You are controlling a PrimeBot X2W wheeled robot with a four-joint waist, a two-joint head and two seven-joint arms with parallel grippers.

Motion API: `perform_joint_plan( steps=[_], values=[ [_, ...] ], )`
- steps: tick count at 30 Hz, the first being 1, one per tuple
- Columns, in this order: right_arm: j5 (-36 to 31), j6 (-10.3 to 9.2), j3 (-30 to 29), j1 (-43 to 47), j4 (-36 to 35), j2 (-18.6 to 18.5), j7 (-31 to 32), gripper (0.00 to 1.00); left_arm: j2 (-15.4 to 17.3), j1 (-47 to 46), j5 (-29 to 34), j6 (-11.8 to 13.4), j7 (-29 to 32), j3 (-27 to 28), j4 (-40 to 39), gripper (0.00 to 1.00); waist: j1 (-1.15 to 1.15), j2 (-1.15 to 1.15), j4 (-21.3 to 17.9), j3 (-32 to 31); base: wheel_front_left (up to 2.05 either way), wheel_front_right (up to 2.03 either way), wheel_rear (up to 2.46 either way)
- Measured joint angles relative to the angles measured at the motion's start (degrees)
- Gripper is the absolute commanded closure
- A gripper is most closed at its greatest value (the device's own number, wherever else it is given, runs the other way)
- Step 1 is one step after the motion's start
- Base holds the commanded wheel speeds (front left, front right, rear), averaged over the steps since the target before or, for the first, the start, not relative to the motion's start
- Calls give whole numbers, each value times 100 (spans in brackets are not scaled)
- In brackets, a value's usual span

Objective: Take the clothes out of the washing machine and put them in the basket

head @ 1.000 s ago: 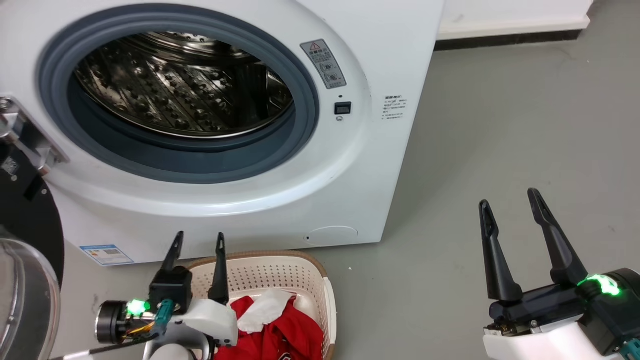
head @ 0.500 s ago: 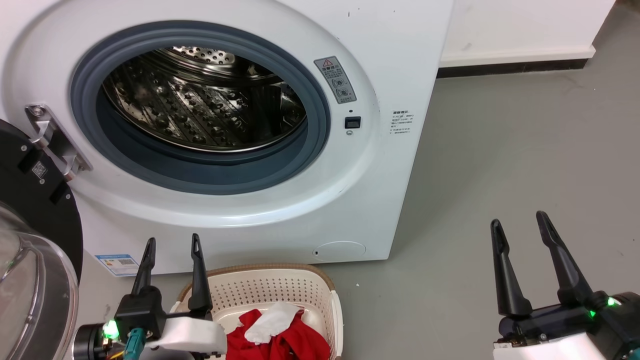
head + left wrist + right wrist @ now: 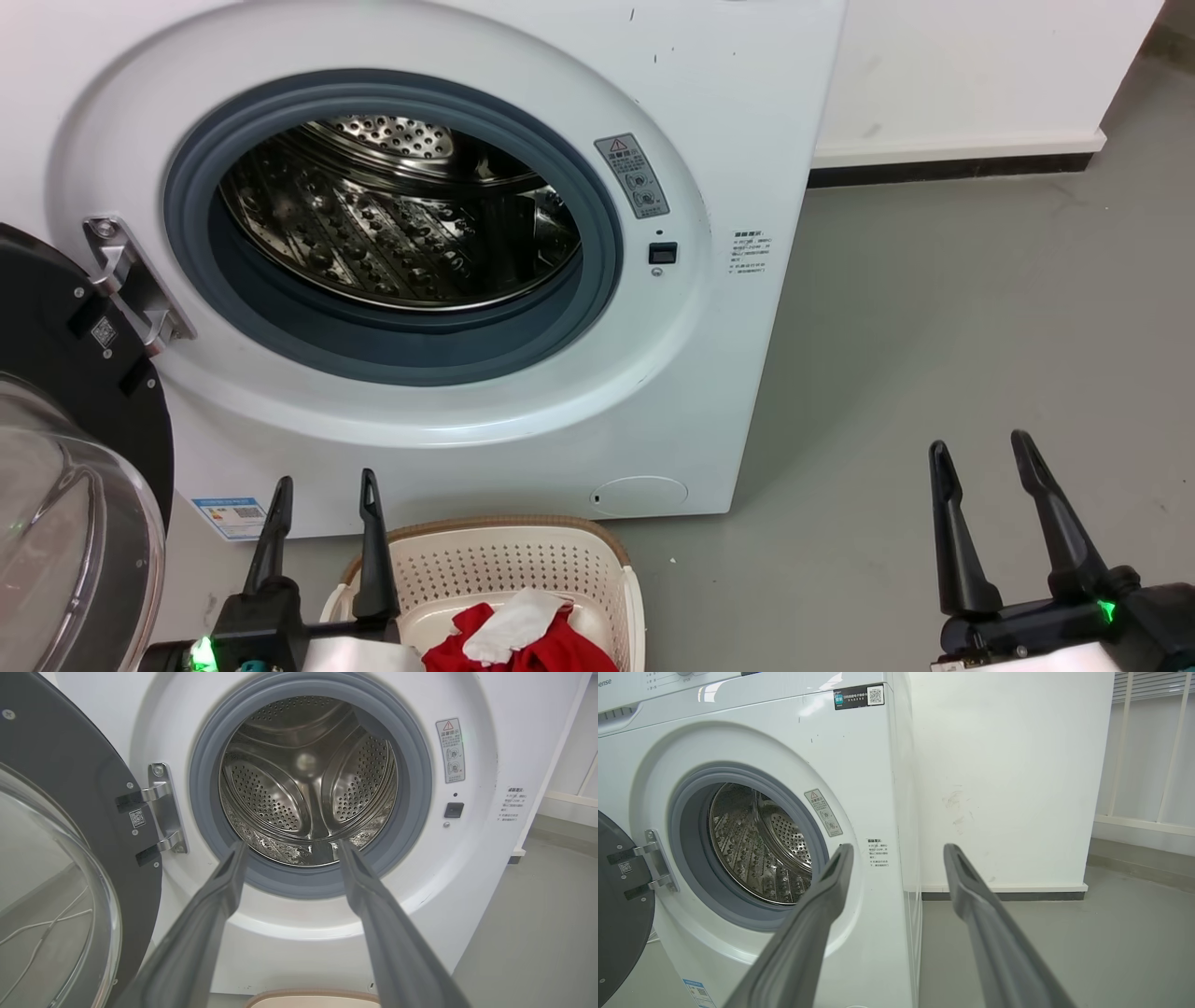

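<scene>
The white washing machine (image 3: 709, 121) stands with its porthole uncovered, and its steel drum (image 3: 401, 215) holds nothing. In front of it on the floor sits the cream basket (image 3: 523, 560), with the red and white clothes (image 3: 523, 639) lying inside. My left gripper (image 3: 325, 485) is open and empty, just left of the basket's rim and pointing at the machine. Over the bare floor to the right, my right gripper (image 3: 980, 448) is open and empty too. Seen from the left wrist, the open fingers (image 3: 224, 882) frame the drum (image 3: 308, 779). From the right wrist, the fingers (image 3: 971, 891) point past the machine (image 3: 859, 756).
The black-framed glass door (image 3: 65, 485) hangs open at the far left on its metal hinge (image 3: 131, 280). Grey floor (image 3: 934, 317) spreads to the right of the machine. A white wall with a dark skirting strip (image 3: 952, 168) runs behind.
The head camera has tilted up, so the machine and basket sit lower in the picture. Both grippers have sunk toward the bottom edge and stay open. The clothes lie still in the basket.
</scene>
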Motion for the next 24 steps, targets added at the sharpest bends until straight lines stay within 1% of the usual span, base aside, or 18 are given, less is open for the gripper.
perform_joint_plan(
  steps=[9,18,24],
  values=[
    [-5,0,-56,83,190,1,1,0,-16,139,130,13,0,-111,-116,0,0,0,38,-125,0,0,0],
    [1,0,-85,105,274,1,1,0,-18,211,119,85,1,-137,-86,0,0,0,46,-182,0,0,0],
    [8,0,-64,108,301,1,1,0,-19,221,99,90,1,-131,-58,0,0,0,45,-179,0,0,0]
  ],
)
